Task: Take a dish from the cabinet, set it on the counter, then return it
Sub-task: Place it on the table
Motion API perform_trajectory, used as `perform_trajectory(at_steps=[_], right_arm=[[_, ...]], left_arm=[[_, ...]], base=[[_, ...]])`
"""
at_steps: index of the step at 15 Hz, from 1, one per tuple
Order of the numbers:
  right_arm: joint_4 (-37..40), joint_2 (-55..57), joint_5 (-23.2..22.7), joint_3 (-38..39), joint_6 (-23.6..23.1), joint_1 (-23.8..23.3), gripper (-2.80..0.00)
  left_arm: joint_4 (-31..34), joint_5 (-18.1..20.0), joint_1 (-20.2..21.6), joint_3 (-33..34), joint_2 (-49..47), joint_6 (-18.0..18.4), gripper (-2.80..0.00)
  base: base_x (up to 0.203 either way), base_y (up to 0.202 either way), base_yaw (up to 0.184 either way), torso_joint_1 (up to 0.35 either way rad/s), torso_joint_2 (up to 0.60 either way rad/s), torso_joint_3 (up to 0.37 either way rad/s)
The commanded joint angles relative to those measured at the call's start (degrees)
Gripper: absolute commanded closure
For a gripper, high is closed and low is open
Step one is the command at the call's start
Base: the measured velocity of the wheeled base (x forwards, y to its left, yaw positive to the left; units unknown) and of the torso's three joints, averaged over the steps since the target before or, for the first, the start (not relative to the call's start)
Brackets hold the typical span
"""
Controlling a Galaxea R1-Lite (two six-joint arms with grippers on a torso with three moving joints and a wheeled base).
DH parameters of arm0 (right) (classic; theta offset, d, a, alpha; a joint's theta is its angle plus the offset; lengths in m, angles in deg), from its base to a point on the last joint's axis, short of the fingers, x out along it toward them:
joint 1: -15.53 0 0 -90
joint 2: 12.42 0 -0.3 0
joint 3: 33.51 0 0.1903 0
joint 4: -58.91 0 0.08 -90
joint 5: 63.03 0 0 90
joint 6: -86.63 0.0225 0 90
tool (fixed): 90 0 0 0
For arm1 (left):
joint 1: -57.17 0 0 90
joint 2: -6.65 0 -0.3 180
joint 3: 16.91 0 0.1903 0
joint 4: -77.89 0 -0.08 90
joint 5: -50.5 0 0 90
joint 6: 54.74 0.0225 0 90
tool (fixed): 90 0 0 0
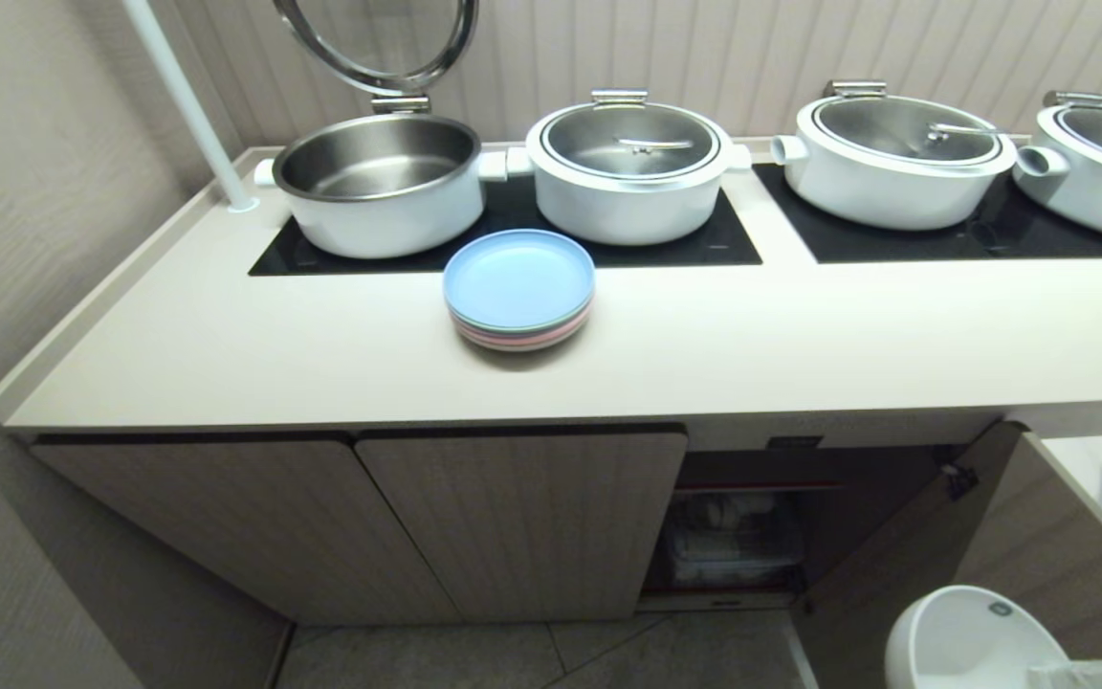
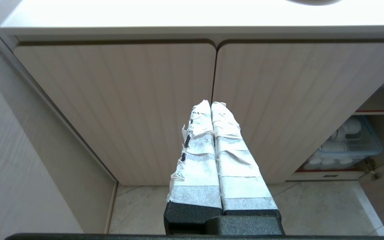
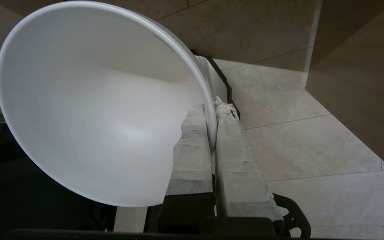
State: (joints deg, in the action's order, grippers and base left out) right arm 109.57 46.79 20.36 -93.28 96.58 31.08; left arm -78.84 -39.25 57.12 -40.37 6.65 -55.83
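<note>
The right gripper (image 3: 212, 110) pinched only the rim of the dish (image 3: 88, 110), one finger inside and one outside, low beside the open cabinet (image 1: 761, 536). Such a thin grip could let it swing or slip, I thought. Rising, it might clip the counter (image 1: 226, 354) edge or the open door (image 1: 924, 536). The left gripper (image 2: 211, 106) hung clenched and empty before the shut doors.
</note>
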Motion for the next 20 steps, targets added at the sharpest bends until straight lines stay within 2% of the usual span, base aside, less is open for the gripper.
perform_trajectory(at_steps=[1, 8, 20], right_arm=[[0.1, -0.1, -0.1, 0.0, 0.1, 0.0, 0.00], [0.0, -0.1, 0.0, -0.2, 0.0, -0.1, 0.00], [0.2, -0.1, 0.0, -1.0, 0.0, 0.0, 0.00]], left_arm=[[0.0, 0.0, 0.0, 0.0, 0.0, 0.0, 0.00], [0.0, 0.0, 0.0, 0.0, 0.0, 0.0, 0.00], [0.0, 0.0, 0.0, 0.0, 0.0, 0.0, 0.00]], base=[[0.000, 0.000, 0.000, 0.163, -0.33, -0.168], [0.000, 0.000, 0.000, 0.130, -0.26, -0.130], [0.000, 0.000, 0.000, 0.074, -0.15, -0.075]])
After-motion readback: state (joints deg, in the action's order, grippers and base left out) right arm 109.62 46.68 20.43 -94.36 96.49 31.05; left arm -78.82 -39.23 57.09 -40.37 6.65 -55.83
